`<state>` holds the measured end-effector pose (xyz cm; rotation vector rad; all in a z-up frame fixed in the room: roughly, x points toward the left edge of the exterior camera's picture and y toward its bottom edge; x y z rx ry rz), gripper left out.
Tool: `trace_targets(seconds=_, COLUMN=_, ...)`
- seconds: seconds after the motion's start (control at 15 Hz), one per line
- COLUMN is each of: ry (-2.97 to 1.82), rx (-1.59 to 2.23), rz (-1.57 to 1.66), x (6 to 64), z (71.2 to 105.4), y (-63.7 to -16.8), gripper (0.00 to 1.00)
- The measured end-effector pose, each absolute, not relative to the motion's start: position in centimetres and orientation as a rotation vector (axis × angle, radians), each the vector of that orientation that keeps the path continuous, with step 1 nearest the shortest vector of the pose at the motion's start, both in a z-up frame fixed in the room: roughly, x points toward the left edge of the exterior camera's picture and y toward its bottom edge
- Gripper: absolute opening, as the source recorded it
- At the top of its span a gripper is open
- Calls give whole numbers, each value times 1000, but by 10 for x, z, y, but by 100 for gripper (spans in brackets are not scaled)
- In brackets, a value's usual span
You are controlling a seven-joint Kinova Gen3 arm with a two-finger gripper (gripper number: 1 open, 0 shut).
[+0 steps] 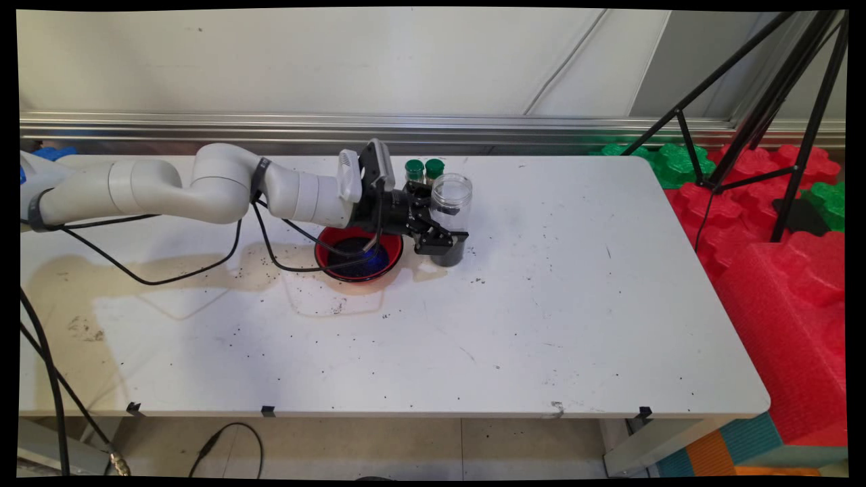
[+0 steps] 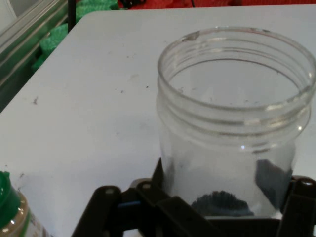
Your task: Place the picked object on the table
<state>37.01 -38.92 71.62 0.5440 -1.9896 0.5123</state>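
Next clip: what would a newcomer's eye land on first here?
The black two-finger hand closed around a clear, lidless plastic jar near the table's far middle, with dark grains at its bottom. Just left sits a red bowl of dark material, and behind the hand two green-capped bottles.

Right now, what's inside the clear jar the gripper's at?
The clear jar, open-topped, holds a little dark granular material at the bottom. The gripper covers the jar's lower front, so part of the bottom can't be seen.
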Motion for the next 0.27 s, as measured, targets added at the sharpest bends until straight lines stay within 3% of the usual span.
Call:
trace_targets(seconds=0.07, ry=-1993, rx=544, rz=512, x=371, z=715, y=-389, gripper=100)
trace_targets(seconds=0.27, ry=-1998, rx=544, rz=514, x=372, z=714, y=-387, gripper=100)
